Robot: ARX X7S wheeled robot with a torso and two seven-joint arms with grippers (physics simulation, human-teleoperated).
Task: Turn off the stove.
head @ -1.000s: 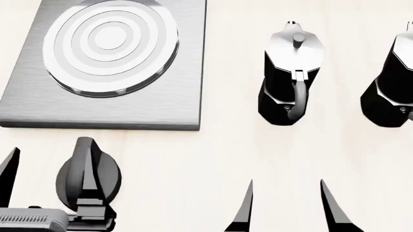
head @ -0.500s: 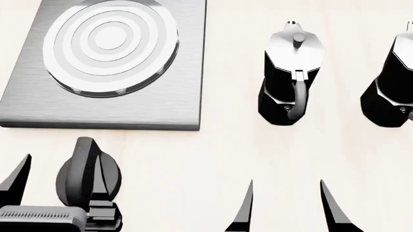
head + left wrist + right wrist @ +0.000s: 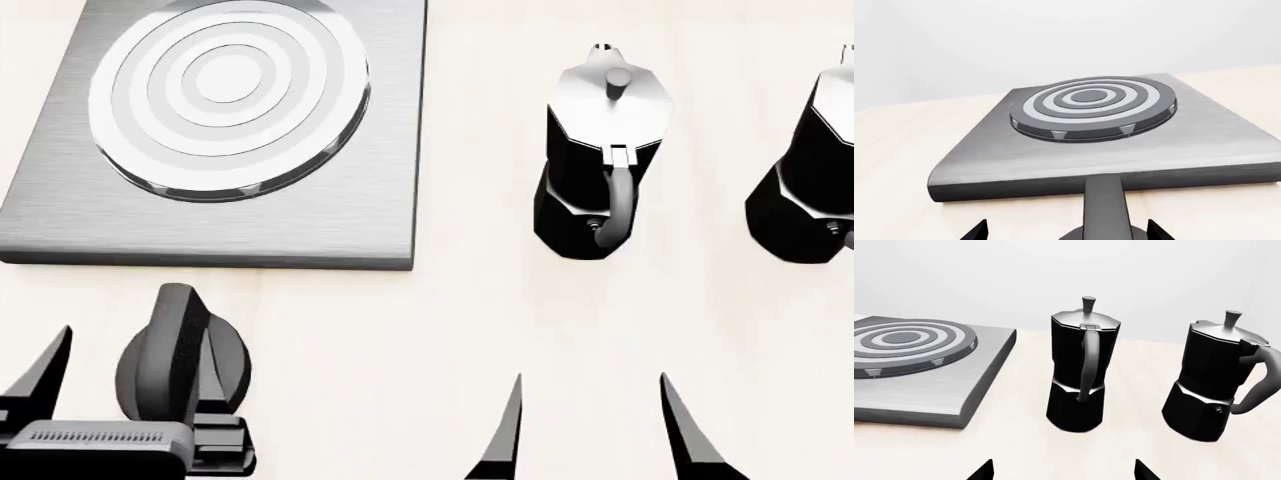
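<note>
Table (image 3: 441, 320), pale wood, fills the head view and carries everything else. Largest on it is the stove (image 3: 227, 130), a flat brushed-grey slab at about 10 o'clock in that view, with a round burner (image 3: 230, 90) of concentric rings set toward its far side; the left wrist view shows the same slab (image 3: 1107, 150) from low down, its near edge facing the camera. Two black-and-silver pots follow in size: one pot (image 3: 603, 150) stands upright at about 1 o'clock, handle turned toward the robot, and a second pot (image 3: 814, 170) sits at 2 o'clock, cut by the frame edge; they stand near each other but apart, and both are well clear of the slab, as the right wrist view confirms (image 3: 1081, 370) (image 3: 1217, 382). The knob (image 3: 180, 355), black and round with a raised ridge, lies on the table at 8 o'clock, just below the slab's near edge and separate from it. The left gripper (image 3: 127, 380) is spread, its fingers either side of the knob; whether they touch it I cannot tell. The right gripper (image 3: 594, 425), at about 5 o'clock, is also spread, over bare table and holding nothing.
</note>
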